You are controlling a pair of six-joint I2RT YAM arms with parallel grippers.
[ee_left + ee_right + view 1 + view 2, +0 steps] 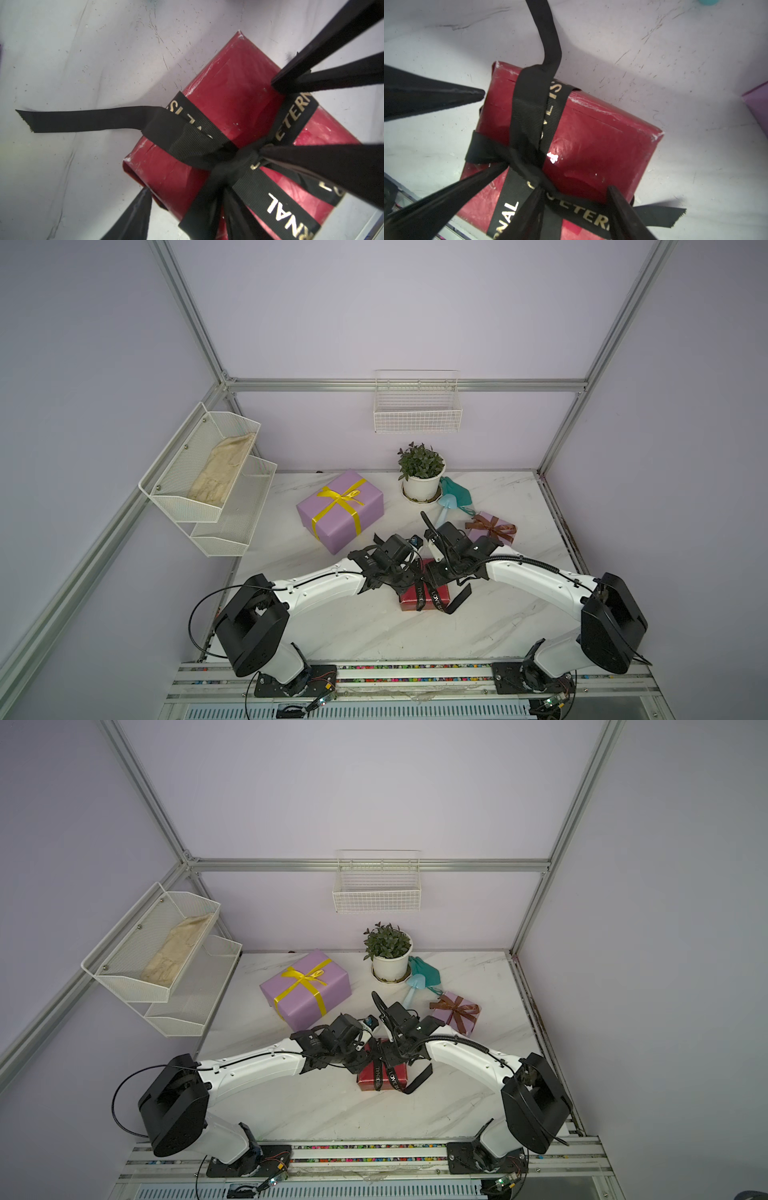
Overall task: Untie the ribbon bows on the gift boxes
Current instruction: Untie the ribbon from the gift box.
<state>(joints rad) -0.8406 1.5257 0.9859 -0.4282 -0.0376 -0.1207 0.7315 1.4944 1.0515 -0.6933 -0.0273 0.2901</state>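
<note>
We judge the task barely begun. The red gift box [239,99] sits on the surface between both arms. Two tails [83,118] of its black lettered ribbon [197,135] trail loose off the box, but the knot [228,153] on top is intact.

The left gripper [203,172] has its jaws apart, astride the ribbon at the box's edge, pinching nothing we can see. The right gripper [575,187] has narrower jaws over the lettered band beside the knot; we cannot tell whether they grip it.

Beyond the red box on the left arm's side, the large lilac box [365,506] has its yellow bow [340,495] tied. On the right arm's side, the brown bow [455,1009] on the small lilac box [444,1020] is likewise tied.

The surface [374,635] is scuffed white marble-print, enclosed by lilac walls and aluminium framing.
</note>
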